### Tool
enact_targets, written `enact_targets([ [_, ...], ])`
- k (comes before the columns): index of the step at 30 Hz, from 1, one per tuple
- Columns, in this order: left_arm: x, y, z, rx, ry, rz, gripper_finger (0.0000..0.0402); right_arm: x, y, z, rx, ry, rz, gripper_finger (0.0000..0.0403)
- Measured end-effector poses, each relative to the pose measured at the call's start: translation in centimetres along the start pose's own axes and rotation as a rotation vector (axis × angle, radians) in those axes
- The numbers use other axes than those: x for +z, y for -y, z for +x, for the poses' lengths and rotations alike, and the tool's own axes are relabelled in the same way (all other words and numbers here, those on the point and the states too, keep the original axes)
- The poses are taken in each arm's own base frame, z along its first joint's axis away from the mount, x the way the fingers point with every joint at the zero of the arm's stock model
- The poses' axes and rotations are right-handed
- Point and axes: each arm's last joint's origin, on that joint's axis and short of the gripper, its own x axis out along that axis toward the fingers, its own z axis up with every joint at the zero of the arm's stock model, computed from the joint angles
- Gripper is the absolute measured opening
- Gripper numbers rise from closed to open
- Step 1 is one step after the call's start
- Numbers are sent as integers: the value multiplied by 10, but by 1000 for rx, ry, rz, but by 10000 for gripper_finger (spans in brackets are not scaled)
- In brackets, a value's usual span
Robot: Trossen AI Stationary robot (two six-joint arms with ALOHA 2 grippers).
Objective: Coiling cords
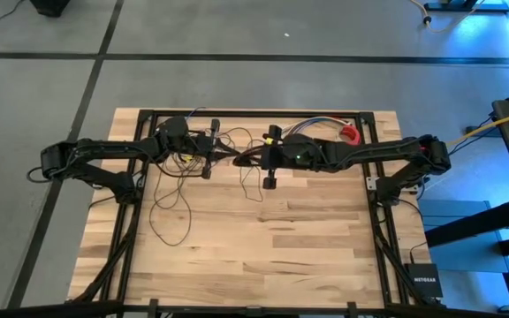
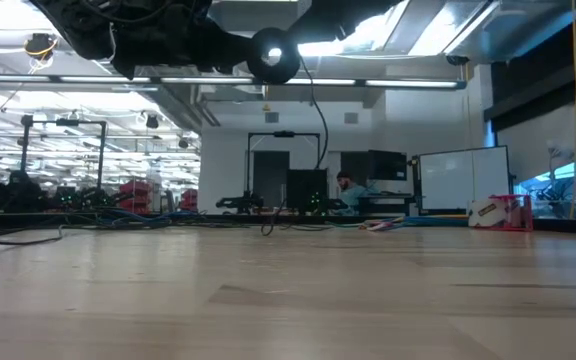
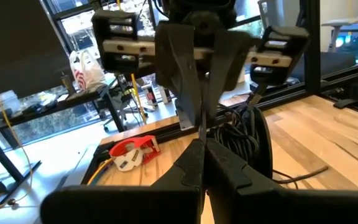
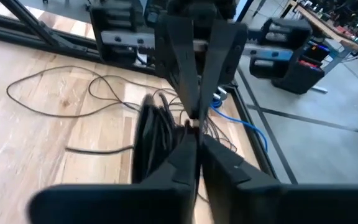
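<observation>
Watching the two grippers meeting tip to tip over the far middle of the table (image 1: 281,256), I am seeing the left gripper (image 1: 233,157) closed on the cords (image 1: 173,203), with a dark bundle of coils hanging beside its fingers (image 3: 197,168). The right gripper (image 1: 242,159) is closing in against it, jaws nearly together; whether it has a strand I cannot tell. Loose loops are trailing over the wood toward the left, and the puck (image 2: 272,55) is dangling in the air. I am worrying that a half-caught strand slips, or the trailing loops snag and drag the coil apart.
</observation>
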Motion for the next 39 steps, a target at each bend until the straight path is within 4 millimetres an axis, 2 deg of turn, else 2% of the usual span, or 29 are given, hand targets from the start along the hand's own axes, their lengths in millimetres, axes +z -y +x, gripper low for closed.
enact_targets([
  [3,-1,0,0,-2,-5,-2,0,-4,2,4,-4,-18,-4,9],
  [7,0,0,0,2,-1,8,0,-7,0,8,-10,-30,-12,18],
  [12,0,-1,0,16,1,8,8,-7,3,10,-62,-41,-45,8],
  [16,3,-4,-4,157,-44,-4,55,-8,5,10,-147,-66,-85,6],
  [20,12,-5,-17,299,-122,1,113,-1,12,-1,-264,-68,-92,5],
  [24,18,0,-30,306,-185,-30,147,8,20,-12,-387,-52,-100,4],
  [26,14,2,-32,297,-209,-71,155,13,23,-16,-426,-24,-97,4],
  [29,-3,11,-27,264,-250,-134,158,17,31,-17,-461,27,-86,3],
  [32,-18,20,-17,231,-253,-178,158,13,45,-12,-483,84,-33,3],
  [39,-35,32,15,197,-161,-215,159,-19,64,-6,-511,172,55,2],
])
